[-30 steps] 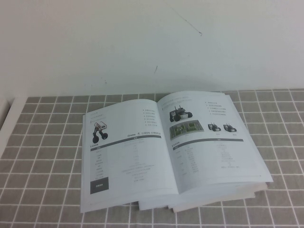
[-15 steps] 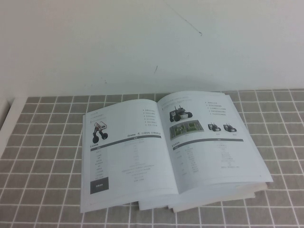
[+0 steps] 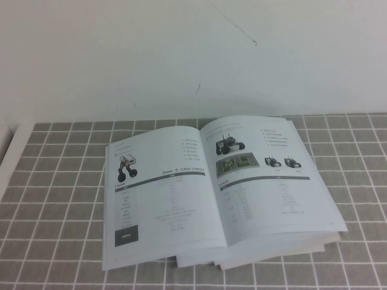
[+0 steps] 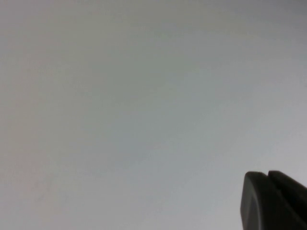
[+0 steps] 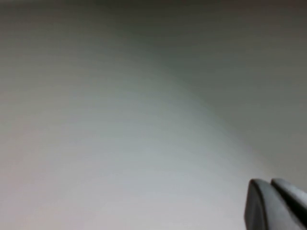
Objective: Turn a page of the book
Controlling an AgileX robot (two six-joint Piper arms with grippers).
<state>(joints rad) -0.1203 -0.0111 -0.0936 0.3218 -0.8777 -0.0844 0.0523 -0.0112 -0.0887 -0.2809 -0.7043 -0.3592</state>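
High view: raised, on the robot's side, angled down at the grey-tiled surface (image 3: 54,199) and the white wall (image 3: 181,54) behind it. Left wrist view: faces blank pale grey; left gripper (image 4: 273,201) at corner. Right wrist view: same, right gripper (image 5: 276,203) at corner. No shared region identifiable.

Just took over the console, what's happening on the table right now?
Nothing is being handled yet. The book lies open on the tiled cloth, with the page on the robot's right side flat and untouched. Neither arm shows in the high view; the left hand and right hand face only blank surface.
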